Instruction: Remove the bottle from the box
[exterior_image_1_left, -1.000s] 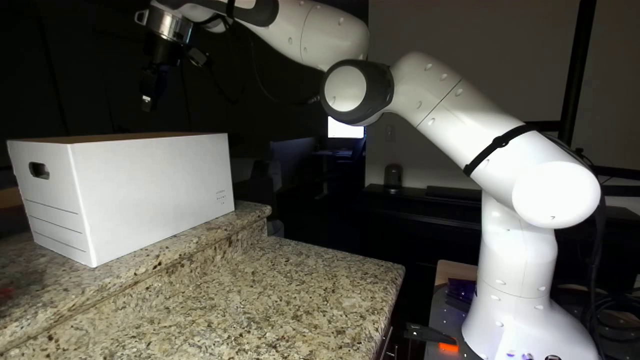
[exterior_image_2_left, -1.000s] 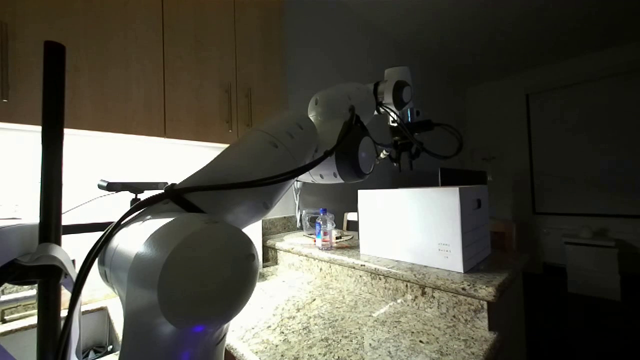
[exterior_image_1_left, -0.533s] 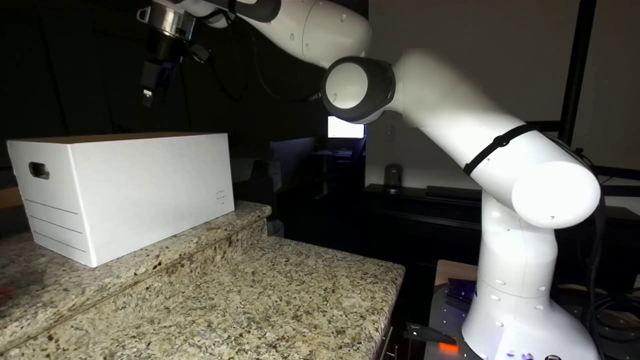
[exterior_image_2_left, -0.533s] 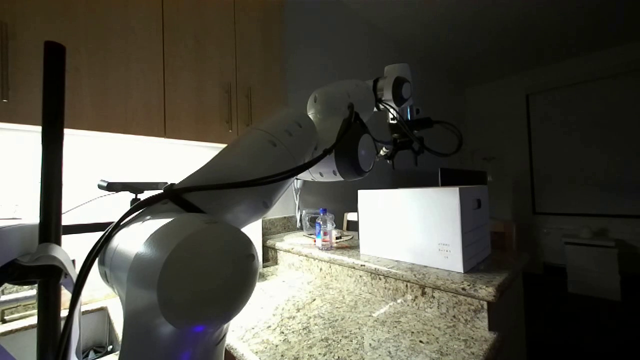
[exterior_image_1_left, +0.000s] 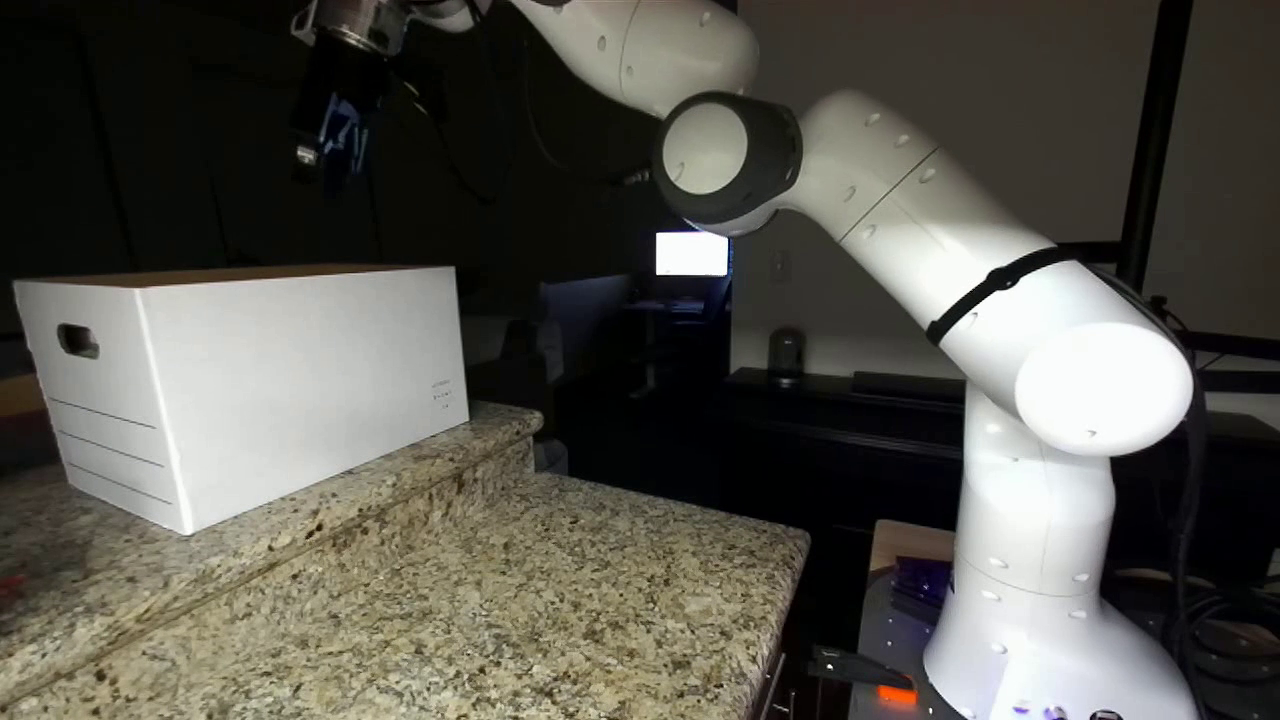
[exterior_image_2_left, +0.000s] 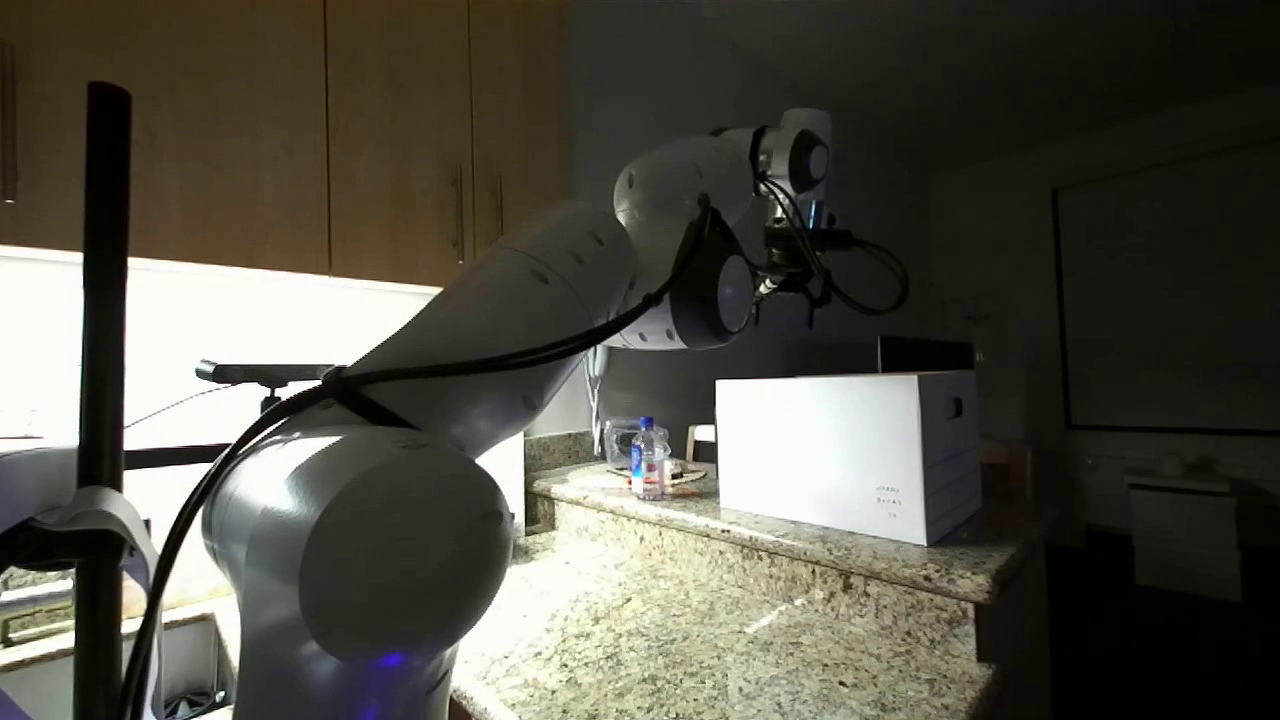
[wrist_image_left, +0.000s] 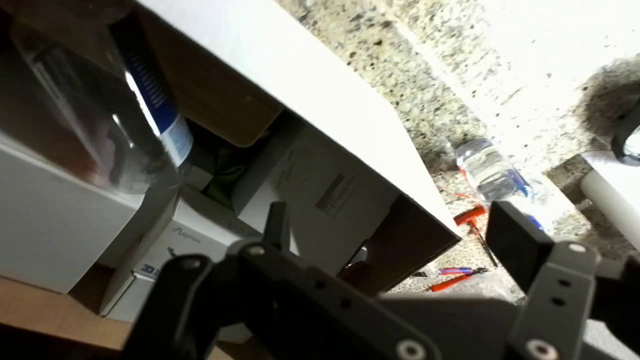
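Observation:
The large white box stands open-topped on the raised granite ledge, in both exterior views. A clear bottle with a blue cap and a blue label is upright on that ledge, outside the box and close to its end. From above, the wrist view shows the same bottle past the corner of the box's bright side wall. Well above the box rim hangs my gripper, its fingers wide apart in the wrist view with nothing held between them.
Inside the box are white cartons and a clear plastic object with a blue-and-white tube. A red T-shaped tool and red-and-blue pliers lie on the ledge. The ledge drops to a lower granite counter.
The fingers have spread from a narrower gap to wide apart. My arm has risen and drawn back a little over the box. Box and bottle have stayed in place.

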